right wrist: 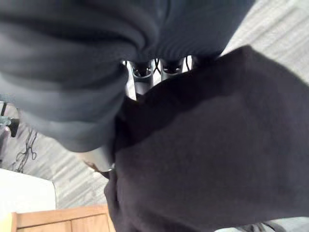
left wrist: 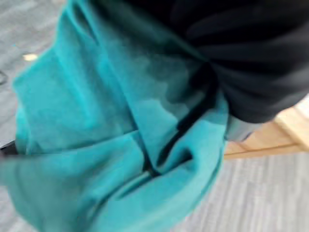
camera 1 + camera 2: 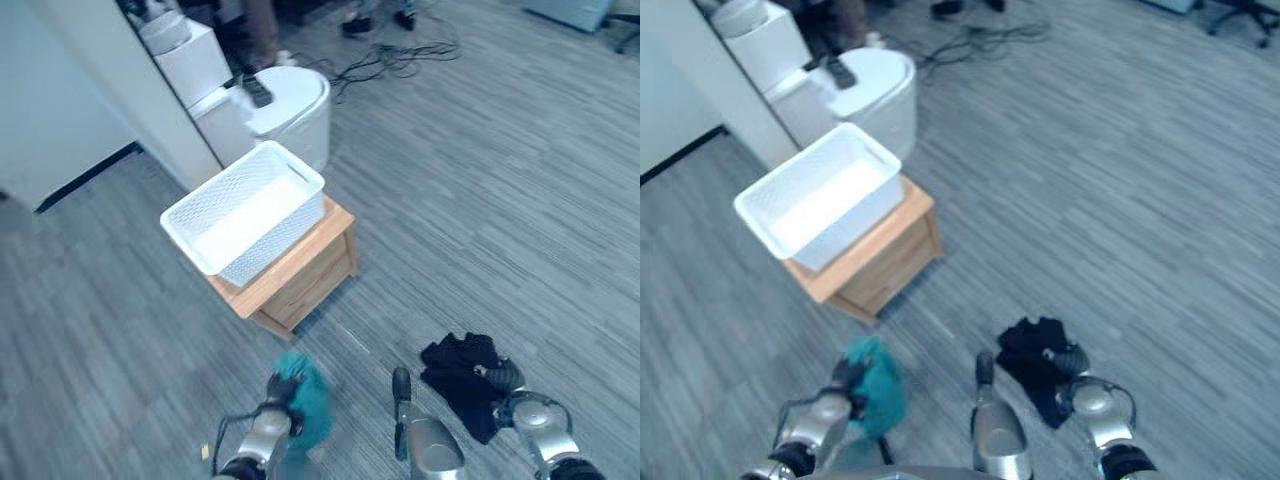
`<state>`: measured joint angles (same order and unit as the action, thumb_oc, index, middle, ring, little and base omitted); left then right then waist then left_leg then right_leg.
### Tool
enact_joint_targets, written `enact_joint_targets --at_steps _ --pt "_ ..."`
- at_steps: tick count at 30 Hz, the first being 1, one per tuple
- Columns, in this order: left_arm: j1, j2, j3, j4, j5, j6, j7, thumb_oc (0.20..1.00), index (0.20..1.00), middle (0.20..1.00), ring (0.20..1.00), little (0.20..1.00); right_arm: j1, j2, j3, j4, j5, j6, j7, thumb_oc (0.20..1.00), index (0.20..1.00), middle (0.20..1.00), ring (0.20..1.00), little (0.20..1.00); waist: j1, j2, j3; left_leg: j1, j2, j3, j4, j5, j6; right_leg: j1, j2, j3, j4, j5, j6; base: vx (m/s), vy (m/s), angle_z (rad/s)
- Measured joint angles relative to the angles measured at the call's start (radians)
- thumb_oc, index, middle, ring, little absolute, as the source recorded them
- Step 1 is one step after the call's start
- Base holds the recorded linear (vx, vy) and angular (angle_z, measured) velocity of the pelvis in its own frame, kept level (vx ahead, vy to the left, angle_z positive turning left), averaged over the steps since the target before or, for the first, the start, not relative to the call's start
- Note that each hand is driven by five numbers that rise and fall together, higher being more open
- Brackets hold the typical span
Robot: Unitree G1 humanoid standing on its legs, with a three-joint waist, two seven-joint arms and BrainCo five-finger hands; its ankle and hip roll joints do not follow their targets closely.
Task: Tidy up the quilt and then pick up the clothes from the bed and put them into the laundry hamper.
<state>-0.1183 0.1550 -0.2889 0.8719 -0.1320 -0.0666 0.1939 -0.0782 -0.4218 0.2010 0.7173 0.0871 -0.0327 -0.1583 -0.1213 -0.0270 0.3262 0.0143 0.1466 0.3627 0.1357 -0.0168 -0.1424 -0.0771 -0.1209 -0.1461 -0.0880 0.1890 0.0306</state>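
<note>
A white mesh laundry hamper (image 3: 245,210) sat tilted across a low wooden surface (image 3: 300,270) on the grey plank floor (image 3: 480,190); what showed of its inside was bare white. The left hand (image 3: 284,389) clutched a teal garment (image 3: 308,402), bunched and hanging short of the hamper's near side. The right hand (image 3: 505,378) gripped a black garment (image 3: 460,378) that dangled above the floor, well apart from the hamper. Behind the hamper stood a white rounded bin (image 3: 290,105).

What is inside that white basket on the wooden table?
Nothing visible: the white basket looks empty. The teal garment is in the left hand, the black garment in the right hand.
</note>
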Motion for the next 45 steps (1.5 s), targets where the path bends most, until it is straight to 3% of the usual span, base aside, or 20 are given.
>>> enact_joint_targets --at_steps 1,2,3,6,8,9,10,11,13,15,16,17,21,24,25,29,31,34,37,45 --pt "-0.002 0.003 0.000 -0.013 0.000 -0.001 0.000 0.200 0.200 0.200 0.200 0.200 -0.010 -0.001 -0.003 0.000 0.000 0.000 -0.003 0.200 0.200 0.200 0.200 0.200 -0.003 0.001 0.000 -0.024 -0.019 0.053 -0.023 0.001 0.002 0.001 0.000 -0.018 0.000 -0.009 -0.002 0.14 0.031 0.49" --pt "-0.006 0.005 0.003 -0.031 0.000 -0.003 0.000 0.200 0.200 0.200 0.200 0.200 -0.018 -0.003 -0.008 0.000 0.000 0.000 -0.007 0.200 0.200 0.200 0.200 0.200 -0.004 0.011 0.001 -0.064 -0.052 0.120 -0.084 0.027 0.039 0.021 0.017 -0.050 0.006 -0.020 -0.015 0.20 0.049 0.52" --pt "0.000 0.007 0.008 -0.045 -0.001 -0.003 0.000 0.200 0.200 0.200 0.200 0.200 -0.007 0.000 -0.010 -0.002 0.001 0.000 -0.008 0.200 0.200 0.200 0.200 0.200 -0.005 0.018 0.002 -0.065 -0.044 0.149 -0.107 0.049 0.052 0.038 0.038 -0.080 0.005 -0.025 -0.015 0.22 0.080 0.50" --pt "0.032 0.010 0.012 -0.037 -0.002 -0.005 -0.013 0.200 0.200 0.200 0.200 0.200 0.013 0.004 -0.008 -0.023 0.001 -0.001 -0.006 0.200 0.200 0.200 0.200 0.200 -0.011 0.041 0.003 -0.035 -0.036 0.145 -0.126 0.062 0.111 0.103 0.067 -0.137 0.015 -0.063 0.002 0.21 0.090 0.39" --pt "0.038 0.010 0.013 0.000 -0.001 0.002 -0.031 0.200 0.200 0.200 0.200 0.200 0.038 -0.009 -0.008 -0.038 0.000 -0.003 -0.001 0.200 0.200 0.200 0.200 0.200 -0.025 0.049 0.005 0.012 -0.050 0.149 -0.155 0.022 0.146 0.075 0.025 -0.159 0.190 -0.136 0.087 0.16 0.050 0.49" --pt "0.033 0.013 0.013 0.021 0.004 0.008 -0.034 0.200 0.200 0.200 0.200 0.200 0.033 -0.026 0.006 -0.060 -0.002 -0.001 0.005 0.200 0.200 0.200 0.200 0.200 -0.039 0.071 0.036 0.048 -0.035 0.138 -0.153 0.021 0.159 -0.039 -0.025 -0.141 0.516 -0.159 0.131 0.07 -0.028 0.48" --pt "0.044 0.018 0.011 0.025 0.015 0.009 -0.034 0.200 0.200 0.200 0.200 0.200 0.052 -0.027 0.005 -0.083 -0.005 -0.002 0.008 0.200 0.200 0.200 0.200 0.200 -0.045 0.069 0.036 0.062 -0.037 0.141 -0.154 0.027 0.166 -0.083 -0.044 -0.122 0.647 -0.141 0.147 0.16 -0.071 0.49" --pt "0.050 0.032 0.005 0.032 0.029 0.009 -0.033 0.200 0.200 0.200 0.200 0.200 0.073 -0.023 0.008 -0.117 -0.009 0.000 0.011 0.200 0.200 0.200 0.200 0.200 -0.042 0.065 0.034 0.068 -0.044 0.130 -0.154 0.029 0.168 -0.149 -0.055 -0.049 0.744 -0.162 0.148 0.16 -0.083 0.52" --pt "0.055 0.069 0.006 0.035 0.040 0.012 -0.032 0.200 0.200 0.200 0.200 0.200 0.080 -0.015 0.013 -0.173 -0.009 -0.003 0.012 0.200 0.200 0.200 0.200 0.200 -0.046 0.047 0.026 0.048 -0.076 0.091 -0.173 0.031 0.164 -0.213 -0.048 0.050 0.702 -0.179 0.147 0.28 -0.195 0.75" --pt "0.015 0.092 0.005 0.066 0.061 0.028 -0.033 0.200 0.200 0.200 0.200 0.200 0.076 -0.023 0.010 -0.222 -0.010 -0.005 0.011 0.200 0.200 0.200 0.200 0.200 -0.074 0.049 0.026 -0.009 -0.094 -0.021 -0.174 0.089 0.161 -0.159 0.036 0.216 0.361 -0.226 0.119 0.32 -0.258 1.28" --pt "-0.009 0.101 0.006 0.084 0.068 0.031 -0.033 0.200 0.200 0.200 0.200 0.200 0.078 -0.035 0.008 -0.250 -0.010 -0.005 0.011 0.200 0.200 0.200 0.200 0.200 -0.085 0.044 0.024 -0.013 -0.112 -0.061 -0.197 0.090 0.161 -0.104 0.054 0.297 0.179 -0.222 0.123 0.21 -0.204 1.41" --pt "-0.026 0.105 0.013 0.098 0.070 0.030 -0.033 0.200 0.200 0.200 0.200 0.200 0.071 -0.047 -0.001 -0.277 -0.010 -0.006 0.008 0.200 0.200 0.200 0.200 0.200 -0.097 0.039 0.022 -0.010 -0.131 -0.088 -0.217 0.092 0.163 -0.069 0.052 0.318 0.049 -0.202 0.132 0.14 -0.122 1.38" --pt "0.027 0.125 0.028 0.092 0.074 0.029 -0.032 0.200 0.200 0.200 0.200 0.200 0.039 -0.066 0.006 -0.359 -0.049 -0.019 0.005 0.200 0.200 0.200 0.200 0.200 -0.091 0.012 0.008 0.066 -0.153 -0.088 -0.224 0.081 0.158 0.002 -0.002 0.231 0.000 -0.115 0.136 0.18 -0.223 0.47" --pt "0.092 0.110 0.024 0.076 0.073 0.022 -0.022 0.200 0.200 0.200 0.200 0.200 -0.052 -0.135 0.020 -0.400 -0.089 -0.031 0.003 0.200 0.200 0.200 0.200 0.200 -0.067 0.042 -0.016 0.076 -0.108 -0.068 -0.224 0.059 0.120 0.002 0.034 0.203 0.000 -0.003 0.115 0.15 -0.178 -0.08" --pt "0.106 0.102 0.024 0.067 0.071 0.022 -0.026 0.200 0.200 0.200 0.200 0.200 -0.089 -0.159 0.029 -0.406 -0.090 -0.036 0.003 0.200 0.200 0.200 0.200 0.200 -0.068 0.045 -0.018 0.080 -0.093 -0.058 -0.224 0.062 0.108 0.000 0.050 0.195 0.005 0.019 0.089 0.15 -0.207 -0.01" --pt "0.106 0.068 0.016 0.050 0.063 0.016 -0.033 0.200 0.200 0.200 0.200 0.200 -0.314 -0.281 0.093 -0.427 -0.125 -0.040 -0.010 0.200 0.200 0.200 0.200 0.200 -0.058 0.054 -0.021 0.089 -0.022 -0.042 -0.202 0.095 0.061 0.019 0.117 0.170 0.006 0.009 0.014 0.08 -0.190 -0.09" --pt "0.058 0.057 -0.010 0.053 0.057 0.016 -0.032 0.200 0.200 0.200 0.200 0.200 -0.390 -0.311 0.105 -0.428 -0.125 -0.039 -0.019 0.200 0.200 0.200 0.200 0.200 -0.061 0.051 -0.019 0.046 -0.018 -0.042 -0.154 0.092 0.053 0.019 0.104 0.141 0.006 0.011 0.010 0.04 -0.007 0.52" --pt "0.006 0.031 -0.060 0.039 0.056 -0.017 -0.030 0.200 0.200 0.200 0.200 0.200 -0.573 -0.324 0.208 -0.428 -0.128 -0.038 -0.039 0.200 0.200 0.200 0.200 0.200 -0.068 0.076 -0.016 0.043 -0.002 0.026 -0.225 0.100 0.049 0.029 0.091 0.085 0.005 -0.018 -0.012 0.07 0.042 0.52" --pt "-0.003 0.001 -0.067 0.035 0.054 -0.023 -0.029 0.200 0.200 0.200 0.200 0.200 -0.672 -0.321 0.233 -0.429 -0.138 -0.051 -0.047 0.200 0.200 0.200 0.200 0.200 -0.064 0.142 -0.008 0.045 0.036 0.042 -0.225 0.119 0.042 0.024 0.107 0.062 0.000 -0.018 -0.011 0.04 0.000 0.24" --pt "0.026 0.028 -0.066 0.054 0.017 -0.020 0.007 0.200 0.200 0.200 0.200 0.200 -0.903 -0.212 0.376 -0.338 -0.203 -0.055 -0.066 0.200 0.200 0.200 0.200 0.200 -0.012 0.145 -0.004 -0.014 -0.019 0.062 -0.223 0.132 0.069 -0.042 0.054 0.077 0.005 0.005 0.028 0.00 -0.008 0.00"
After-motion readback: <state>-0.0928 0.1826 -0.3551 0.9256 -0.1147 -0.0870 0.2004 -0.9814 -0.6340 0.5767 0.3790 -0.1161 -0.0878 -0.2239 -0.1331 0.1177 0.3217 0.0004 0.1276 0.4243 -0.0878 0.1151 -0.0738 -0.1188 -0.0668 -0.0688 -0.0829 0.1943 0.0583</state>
